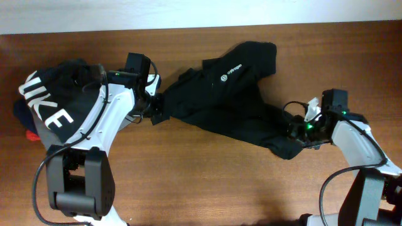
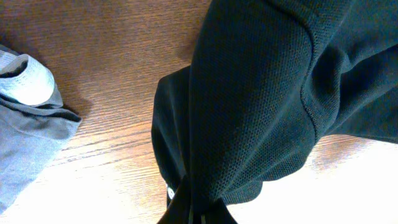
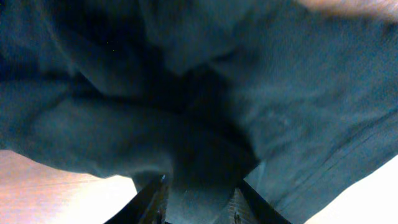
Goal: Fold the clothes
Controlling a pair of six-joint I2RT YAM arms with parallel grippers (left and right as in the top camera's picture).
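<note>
The black T-shirt (image 1: pixel 232 94) lies crumpled and stretched across the middle of the table, its tiny white logo facing up. My left gripper (image 1: pixel 156 107) is shut on the shirt's left end; in the left wrist view the cloth (image 2: pixel 261 106) bunches between my fingers (image 2: pixel 198 208). My right gripper (image 1: pixel 295 133) is at the shirt's right end, and the right wrist view shows black cloth (image 3: pixel 186 99) below its parted fingers (image 3: pixel 199 202).
A black garment with white NIKE letters (image 1: pixel 53 103) lies at the left edge on top of other clothes. A grey folded garment (image 2: pixel 25 124) shows in the left wrist view. The wooden table (image 1: pixel 207 182) runs along the front.
</note>
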